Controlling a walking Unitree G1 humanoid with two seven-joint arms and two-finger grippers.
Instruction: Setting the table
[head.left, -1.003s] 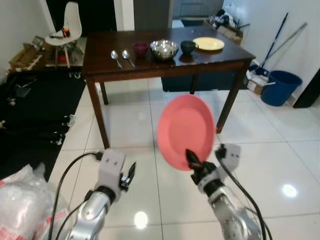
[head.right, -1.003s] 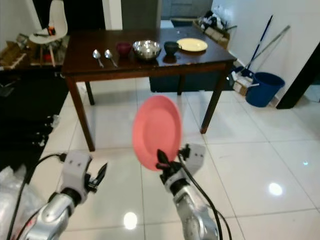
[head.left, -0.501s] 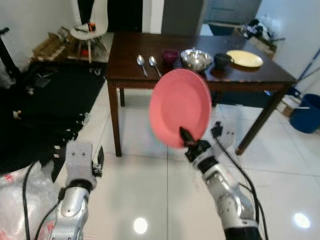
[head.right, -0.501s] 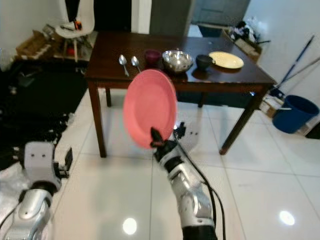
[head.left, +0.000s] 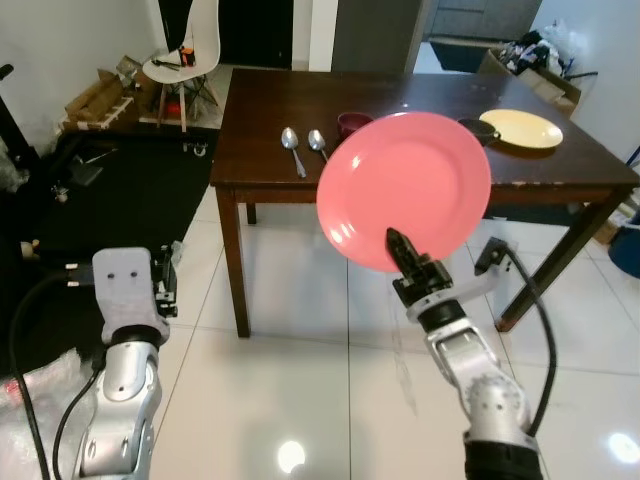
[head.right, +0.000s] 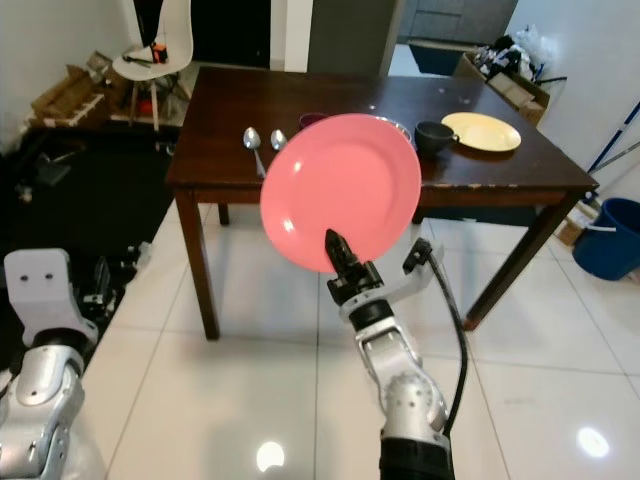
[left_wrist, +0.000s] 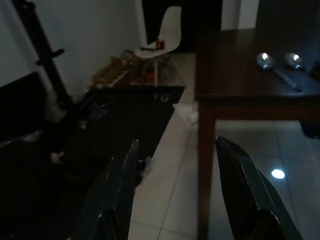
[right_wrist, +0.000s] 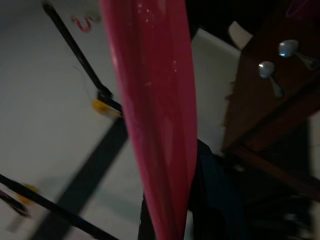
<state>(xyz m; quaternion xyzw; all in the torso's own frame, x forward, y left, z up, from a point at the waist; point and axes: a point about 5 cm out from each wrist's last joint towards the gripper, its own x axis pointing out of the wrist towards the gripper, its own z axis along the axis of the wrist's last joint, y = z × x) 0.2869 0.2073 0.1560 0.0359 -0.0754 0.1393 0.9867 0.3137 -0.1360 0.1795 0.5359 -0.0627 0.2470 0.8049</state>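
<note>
Left eye view: we are carrying the pink plate upright, face toward us, probably so that it clears the table edge as we approach. Our right gripper is pinching its lower rim, fingers closed on it, so the plate is standing directly above the gripper. Our left gripper is hanging spread and empty, off to the left of the table.

A home dining area: a dark wooden dining table on glossy white floor tiles, a white moulded chair behind.
</note>
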